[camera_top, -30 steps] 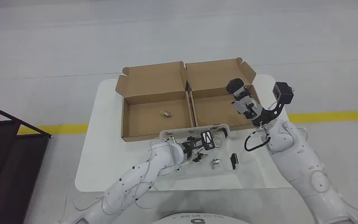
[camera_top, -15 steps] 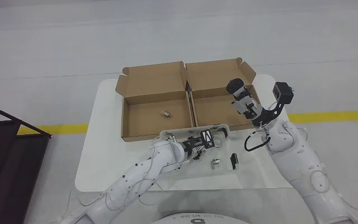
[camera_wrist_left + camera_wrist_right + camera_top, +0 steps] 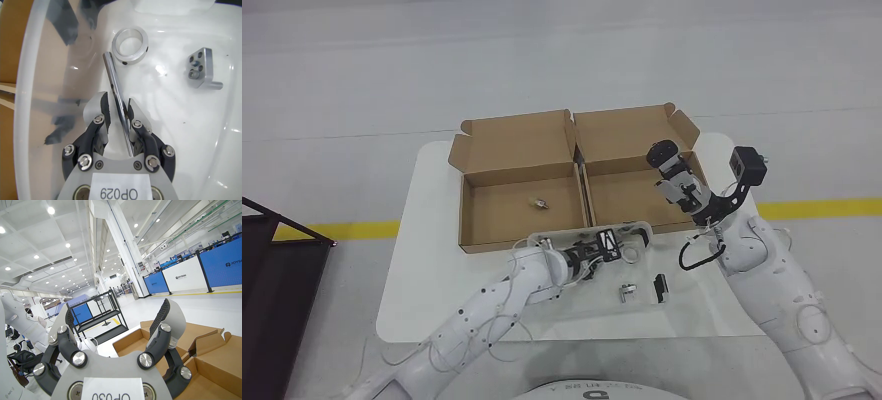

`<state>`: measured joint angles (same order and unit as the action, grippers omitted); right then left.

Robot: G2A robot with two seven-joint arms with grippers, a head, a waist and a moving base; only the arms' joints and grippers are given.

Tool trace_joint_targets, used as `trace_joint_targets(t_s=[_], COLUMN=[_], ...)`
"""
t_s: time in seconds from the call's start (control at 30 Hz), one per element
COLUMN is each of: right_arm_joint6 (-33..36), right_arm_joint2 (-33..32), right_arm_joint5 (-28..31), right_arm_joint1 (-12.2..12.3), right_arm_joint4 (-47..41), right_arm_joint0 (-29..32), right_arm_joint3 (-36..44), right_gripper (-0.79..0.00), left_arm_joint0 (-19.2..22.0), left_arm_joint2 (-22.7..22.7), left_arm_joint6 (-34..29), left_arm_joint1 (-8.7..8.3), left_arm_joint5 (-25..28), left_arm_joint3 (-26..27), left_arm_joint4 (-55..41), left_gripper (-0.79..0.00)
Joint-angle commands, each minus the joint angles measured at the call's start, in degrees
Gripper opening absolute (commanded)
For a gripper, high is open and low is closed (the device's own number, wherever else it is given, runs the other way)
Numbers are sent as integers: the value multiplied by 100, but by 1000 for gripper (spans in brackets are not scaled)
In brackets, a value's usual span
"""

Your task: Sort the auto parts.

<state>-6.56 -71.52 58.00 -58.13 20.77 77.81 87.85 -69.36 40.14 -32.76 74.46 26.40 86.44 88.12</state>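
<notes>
Left gripper [image 3: 115, 108] in white plastic tray [image 3: 189, 132], fingers spread astride thin steel rod [image 3: 114, 91]; silver collar ring [image 3: 130, 56] at rod tip, grey drilled bracket [image 3: 201, 69] apart. Right gripper [image 3: 117, 305] beyond tray, fingers spread wide

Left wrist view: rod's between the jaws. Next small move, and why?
Probably close the jaws on the rod. It lies in the tray between the open jaws of the left gripper, close to one side with a gap at the other. Its far end sits right beside the ring, so grip before lifting.
</notes>
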Motion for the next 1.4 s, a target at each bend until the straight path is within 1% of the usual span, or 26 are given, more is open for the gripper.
trace_joint_targets(t_s=[0.0,0.07,0.1,0.13,0.2,0.3,0.4,0.6,0.77,0.8,0.83,0.87,0.9,1.03,1.17,1.27,1.37], right_arm_joint6=[0,0,0,0,0,0,0,0,0,0,0,0,0,0,0,0,0], right_arm_joint2=[0,0,0,0,0,0,0,0,0,0,0,0,0,0,0,0,0], right_arm_joint5=[0,0,0,0,0,0,0,0,0,0,0,0,0,0,0,0,0], right_arm_joint1=[0,0,0,0,0,0,0,0,0,0,0,0,0,0,0,0,0], right_arm_joint4=[0,0,0,0,0,0,0,0,0,0,0,0,0,0,0,0,0], right_arm_joint0=[0,0,0,0,0,0,0,0,0,0,0,0,0,0,0,0,0], right_arm_joint3=[0,0,0,0,0,0,0,0,0,0,0,0,0,0,0,0,0], right_gripper=[0,0,0,0,0,0,0,0,0,0,0,0,0,0,0,0,0], left_arm_joint0=[-1,7,18,31,45,-1,-114,-493,-779,-829,-862,-891,-902,-899,-806,-698,-574], left_arm_joint2=[11,21,34,55,92,157,270,661,869,859,842,812,789,657,504,384,309], left_arm_joint6=[-28,-46,-61,-70,-84,-105,-130,-75,60,85,96,105,102,74,-27,-80,-111], left_arm_joint1=[-1,-2,-4,-6,-14,-44,-100,-275,-376,-384,-389,-391,-392,-376,-340,-300,-252], left_arm_joint5=[26,71,94,102,141,262,397,515,549,588,635,687,721,880,947,914,807], left_arm_joint3=[7,10,5,10,48,180,434,1058,1309,1325,1332,1336,1338,1302,1225,1106,953], left_arm_joint4=[-12,-24,-27,-34,-36,-54,-47,224,397,381,363,334,319,145,24,-41,-189], left_gripper=[-582,-622,-628,-668,-785,-785,-785,-785,-785,-643,-539,-474,-449,-409,-406,-425,-462])
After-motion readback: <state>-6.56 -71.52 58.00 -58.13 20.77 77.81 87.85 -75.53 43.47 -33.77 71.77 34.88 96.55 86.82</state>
